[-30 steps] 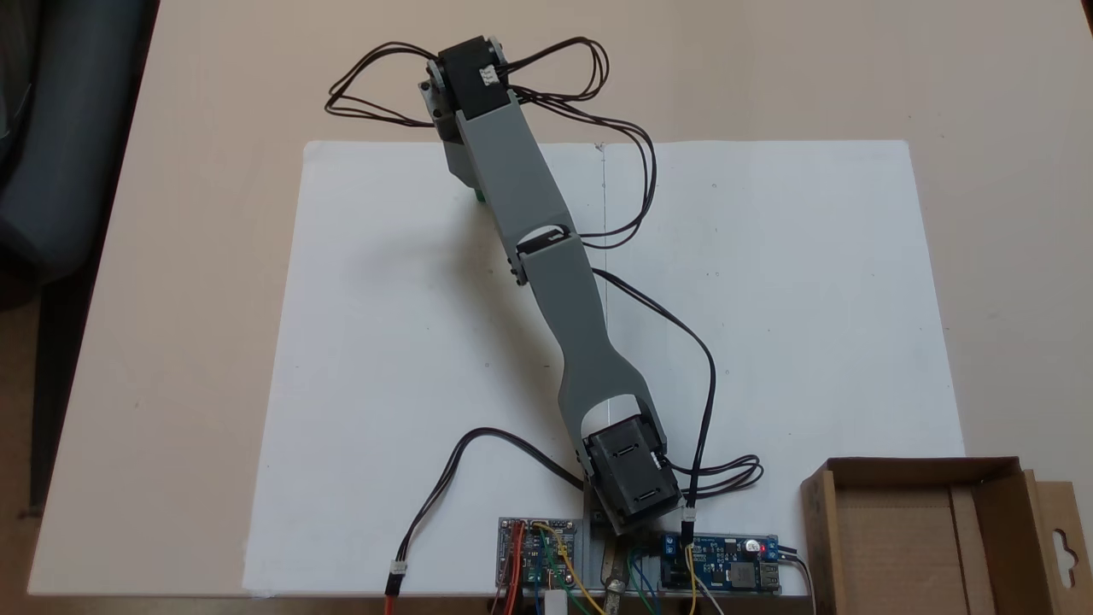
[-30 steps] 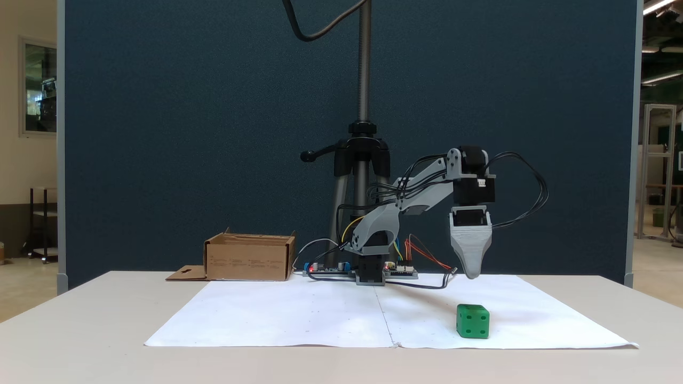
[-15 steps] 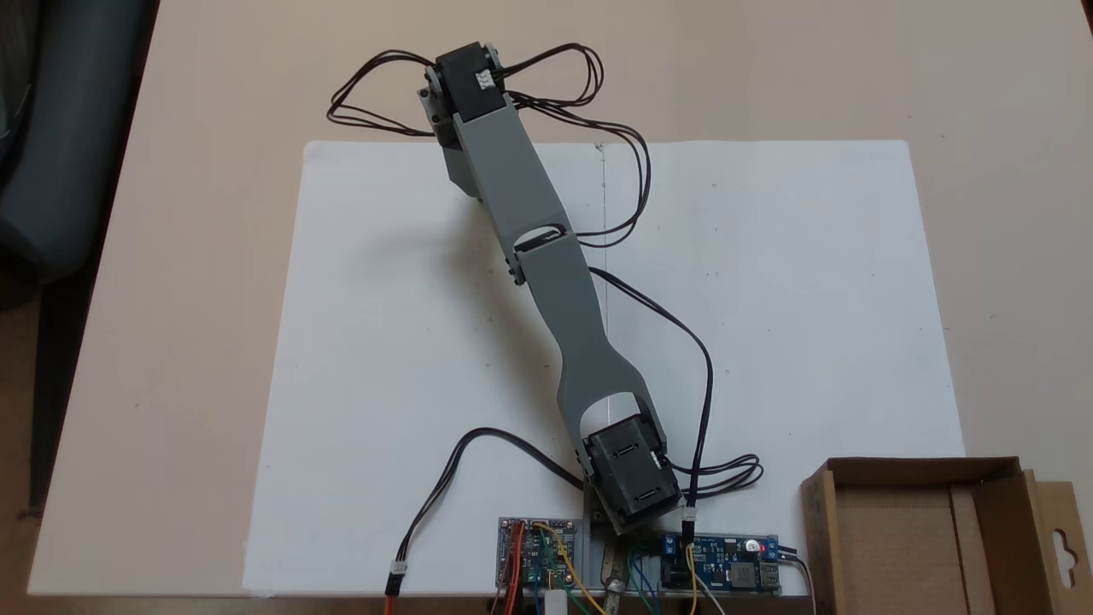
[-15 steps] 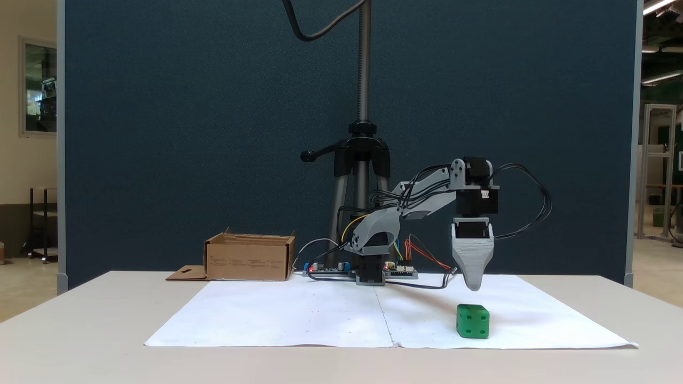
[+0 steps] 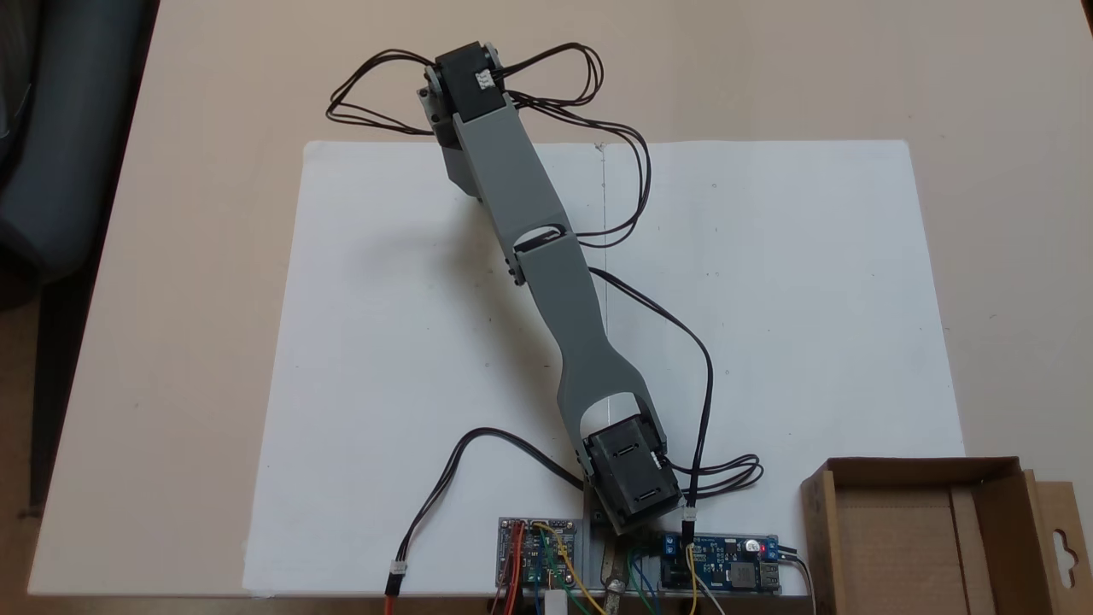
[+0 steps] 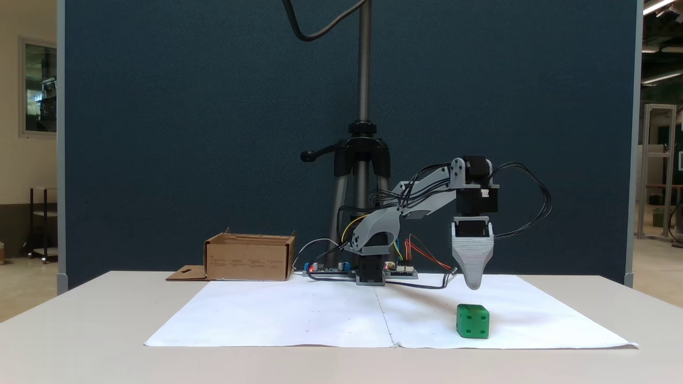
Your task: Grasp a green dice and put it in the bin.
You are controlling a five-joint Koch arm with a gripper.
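Note:
The green dice [image 6: 473, 321] sits on the white paper near the table's front right in a fixed view. My gripper [image 6: 473, 285] hangs point-down right above it, a short gap over its top face. Its jaws stand one behind the other, so a single grey tip shows. From above, the grey arm [image 5: 546, 256] stretches up past the top edge of the paper and covers the dice. The bin [image 5: 897, 547], a brown cardboard box [image 6: 248, 259], stands beside the arm's base and holds nothing.
White paper [image 5: 768, 299] covers the middle of the beige table. Circuit boards [image 5: 726, 562] and loose cables [image 5: 700, 384] lie around the arm's base. A camera tripod [image 6: 363, 160] stands behind the base, before a dark blue partition.
The gripper came down a little toward the dice during the first half second and has held still since. The dice and the box have not moved.

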